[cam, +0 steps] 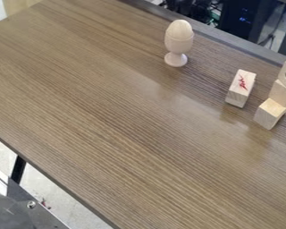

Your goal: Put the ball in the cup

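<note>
A pale wooden cup (178, 46) on a round foot stands upright near the table's far edge, in the upper middle of the camera view. The ball (180, 29), pale and egg-shaped, sits in the cup's top with its rounded upper part showing above the rim. The lower part of the ball is hidden inside the cup.
Right of the cup lies a wooden block (241, 88) with a red mark. Stacked wooden blocks (281, 94) stand at the right edge. The brown table (127, 134) ends diagonally at lower left, beside a dark metal plate (20, 210).
</note>
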Tool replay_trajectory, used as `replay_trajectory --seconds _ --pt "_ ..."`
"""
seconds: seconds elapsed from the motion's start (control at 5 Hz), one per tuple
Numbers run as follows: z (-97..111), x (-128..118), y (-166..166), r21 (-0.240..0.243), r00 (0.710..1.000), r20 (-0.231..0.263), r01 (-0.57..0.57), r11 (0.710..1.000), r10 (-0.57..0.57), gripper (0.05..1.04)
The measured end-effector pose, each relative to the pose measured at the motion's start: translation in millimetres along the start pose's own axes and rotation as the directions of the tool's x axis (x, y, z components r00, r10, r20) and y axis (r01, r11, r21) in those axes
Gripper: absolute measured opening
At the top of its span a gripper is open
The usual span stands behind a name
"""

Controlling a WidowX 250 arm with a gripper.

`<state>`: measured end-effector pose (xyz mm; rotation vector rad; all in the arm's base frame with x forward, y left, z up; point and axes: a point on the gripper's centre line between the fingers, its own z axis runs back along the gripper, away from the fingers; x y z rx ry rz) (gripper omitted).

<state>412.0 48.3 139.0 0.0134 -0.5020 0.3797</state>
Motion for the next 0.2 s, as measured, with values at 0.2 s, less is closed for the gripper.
replay_trajectory --seconds 0.2 --pt "24.6 -0.9 1.1 -0.001 0.999 0.043 -0.009 1.000 0.009 0.779"
